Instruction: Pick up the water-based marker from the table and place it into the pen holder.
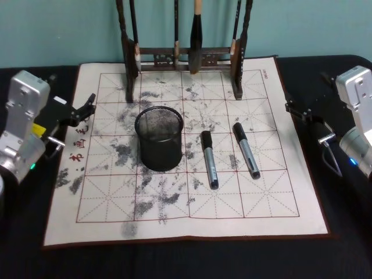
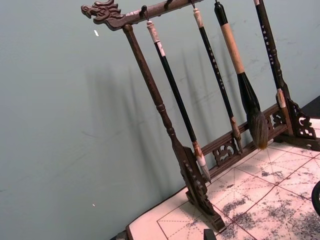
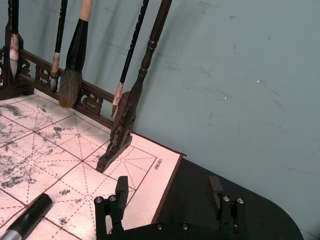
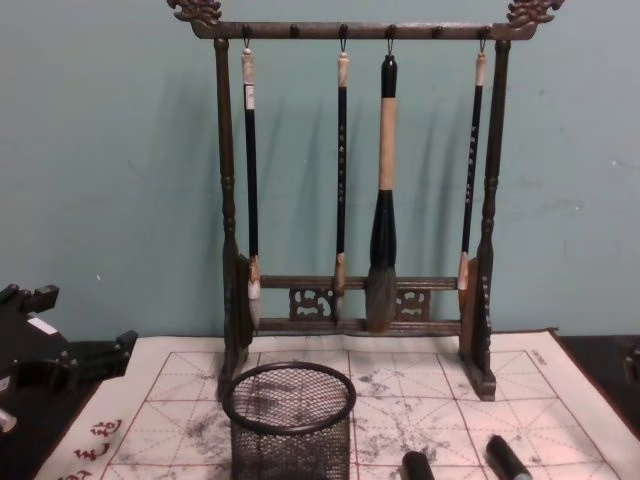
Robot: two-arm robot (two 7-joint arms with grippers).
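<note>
Two black-and-grey water-based markers lie on the white felt mat (image 1: 279, 197): one (image 1: 209, 159) just right of the pen holder, the other (image 1: 246, 149) farther right. The pen holder (image 1: 158, 138) is a black wire-mesh cup standing upright at the mat's middle, also in the chest view (image 4: 290, 420). My left gripper (image 1: 88, 110) hovers open at the mat's left edge, holding nothing. My right gripper (image 1: 293, 107) hangs open off the mat's right edge; in its wrist view the fingers (image 3: 121, 189) are wide apart over the mat's corner, with one marker's cap (image 3: 27, 220) nearby.
A tall dark brush rack (image 1: 186, 58) with several hanging brushes stands along the mat's far edge, in front of a teal wall (image 4: 100, 150). Dark tabletop (image 1: 186, 261) surrounds the mat. Grey ink stains cover the grid around the pen holder.
</note>
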